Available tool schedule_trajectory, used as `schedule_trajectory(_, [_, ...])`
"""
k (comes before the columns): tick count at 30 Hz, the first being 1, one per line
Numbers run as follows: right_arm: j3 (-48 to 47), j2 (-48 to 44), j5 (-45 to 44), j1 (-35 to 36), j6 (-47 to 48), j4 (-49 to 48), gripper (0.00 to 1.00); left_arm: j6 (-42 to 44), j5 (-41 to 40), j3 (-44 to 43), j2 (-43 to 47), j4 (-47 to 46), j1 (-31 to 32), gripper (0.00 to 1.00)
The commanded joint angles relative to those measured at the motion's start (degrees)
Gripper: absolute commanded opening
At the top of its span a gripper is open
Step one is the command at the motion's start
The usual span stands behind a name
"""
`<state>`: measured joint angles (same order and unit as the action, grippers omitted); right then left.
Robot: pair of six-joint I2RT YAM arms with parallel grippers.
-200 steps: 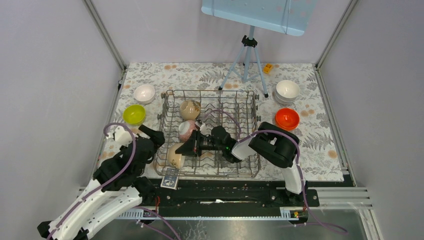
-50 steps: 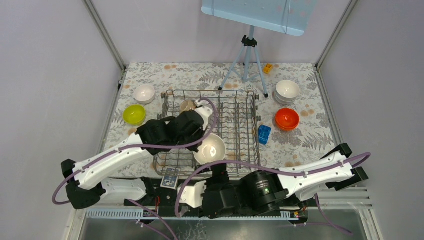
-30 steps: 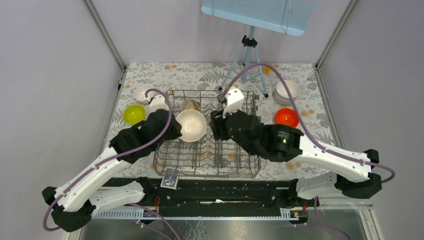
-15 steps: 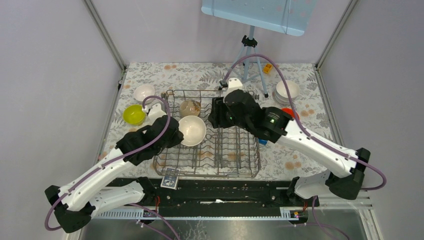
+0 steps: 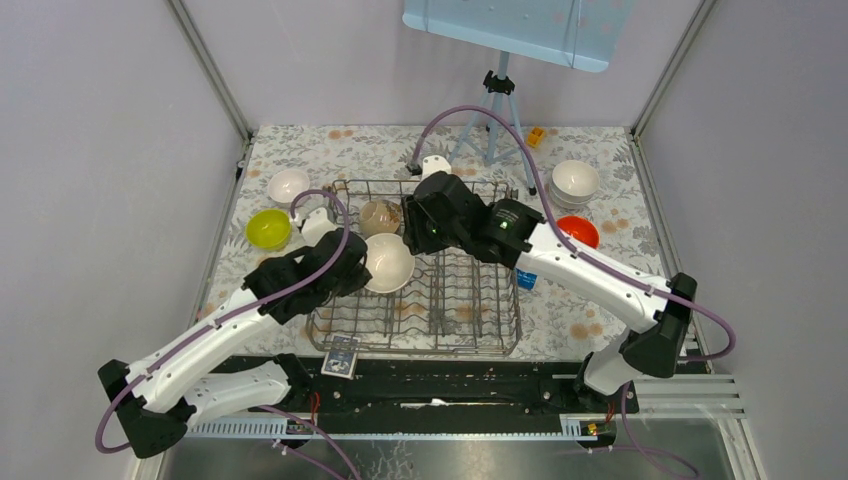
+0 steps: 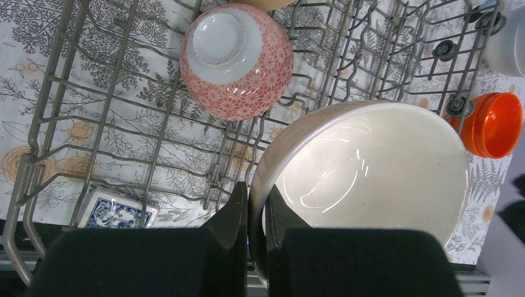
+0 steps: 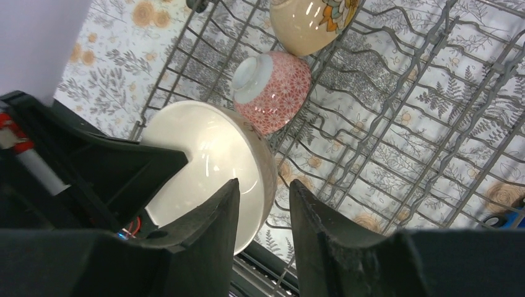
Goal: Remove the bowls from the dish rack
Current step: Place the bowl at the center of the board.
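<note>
Left claw [image 6: 255, 193] pinches cream bowl [image 6: 371, 167] rim above rack [image 5: 460, 310]. Right claw [image 7: 263, 185] straddles far rim, unclamped. If I release left early, bowl drops onto pink bowl [image 7: 272, 93].

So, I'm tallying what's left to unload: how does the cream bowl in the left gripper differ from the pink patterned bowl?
The cream bowl has a brown floral print on its outside; the pink patterned bowl has a red floral print and a white foot. The cream bowl is pinched by its rim in the left gripper, above the dish rack, inside showing; the pink patterned bowl lies in the rack, foot showing. Both are round and glossy.
</note>
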<state>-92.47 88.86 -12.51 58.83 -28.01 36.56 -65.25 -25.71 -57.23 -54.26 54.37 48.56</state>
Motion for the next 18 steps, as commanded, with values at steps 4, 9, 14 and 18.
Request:
schedule_trajectory(4, [-1.6,2.7,-0.7,0.3,2.9,2.9,0.44,-2.2,-0.4,-4.6,0.6,-4.1,-0.1,0.0])
schedule_trajectory(9, [-1.2,3.3,-0.8,0.3,3.6,3.3,0.41,-2.2,0.4,-5.4,0.0,-4.1,-0.1,0.0])
schedule_trajectory(14, [-0.7,3.7,-0.4,0.4,4.0,3.5,0.35,-2.5,0.5,-5.8,-0.2,-4.1,-0.1,0.0])
schedule_trajectory(18, [-0.1,4.0,-0.5,0.4,4.2,3.7,0.34,-2.7,0.7,-6.2,-0.7,-4.1,-0.1,0.0])
